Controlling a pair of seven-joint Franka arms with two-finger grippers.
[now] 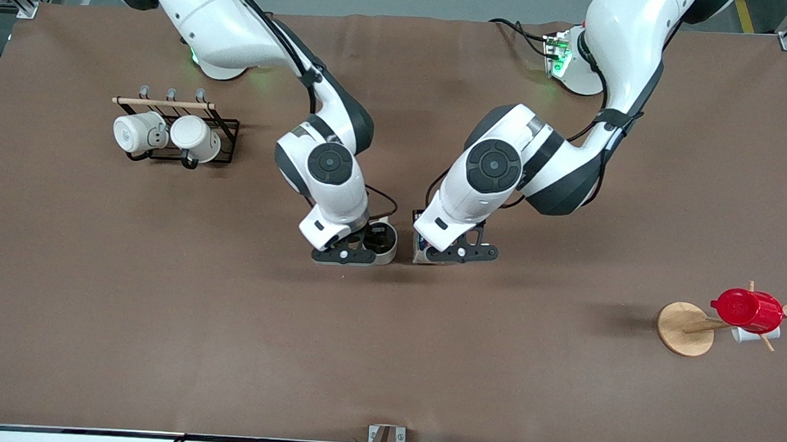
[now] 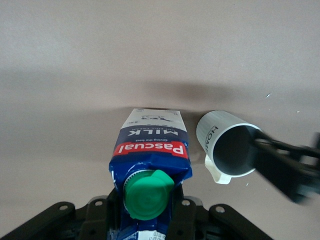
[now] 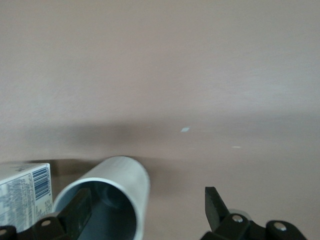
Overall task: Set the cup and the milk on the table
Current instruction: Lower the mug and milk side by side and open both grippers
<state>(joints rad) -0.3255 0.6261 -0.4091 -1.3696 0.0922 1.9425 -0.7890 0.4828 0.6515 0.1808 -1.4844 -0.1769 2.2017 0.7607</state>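
The left gripper (image 1: pixel 458 253) clamps the milk (image 2: pixel 150 165); beside it the right gripper (image 1: pixel 346 253), fingers spread, straddles the cup's (image 1: pixel 382 240) rim (lift straight up, clearing it).

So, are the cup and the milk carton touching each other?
Apart. The left wrist view shows a strip of table between the milk and the cup; the front view agrees.

Both arms reach to mid-table, wrists pointing down, grippers low and side by side. Left gripper (image 1: pixel 457 253) fingers clamped on something. Right gripper (image 1: pixel 358 251) fingers spread wide, one finger (image 3: pixel 79 212) inside something.
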